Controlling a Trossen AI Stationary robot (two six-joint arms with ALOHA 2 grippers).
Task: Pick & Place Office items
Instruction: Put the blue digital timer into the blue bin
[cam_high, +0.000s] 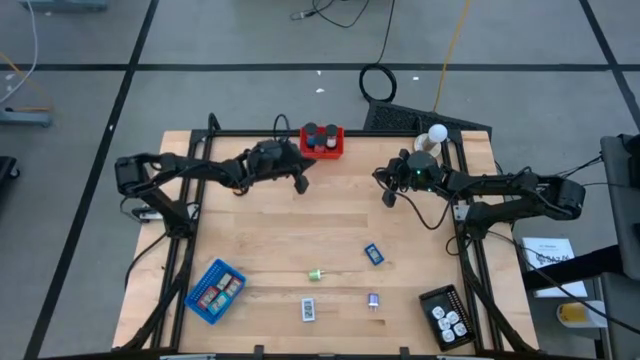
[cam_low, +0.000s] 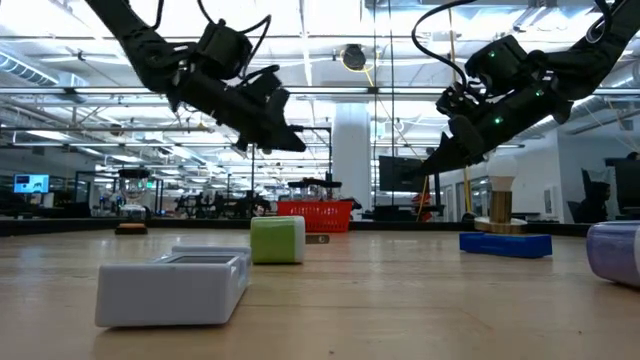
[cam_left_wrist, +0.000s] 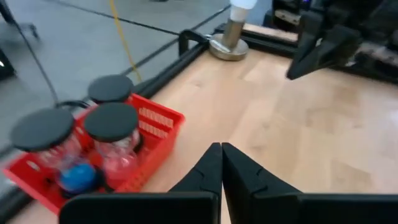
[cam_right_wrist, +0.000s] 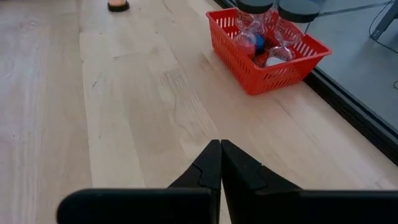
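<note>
Centrally, bare table; red tray at far edge.

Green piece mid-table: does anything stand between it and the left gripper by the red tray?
Nothing visible. The left gripper, shut and empty, hangs above the table beside the red tray; only bare wood lies between it and the green piece.

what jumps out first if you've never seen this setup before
The red tray at the table's far edge, packed with black-capped jars, with the left gripper shut and empty just beside it. Then the loose pieces on the near half: a green bit, a blue block and a white-labelled rectangle.
</note>
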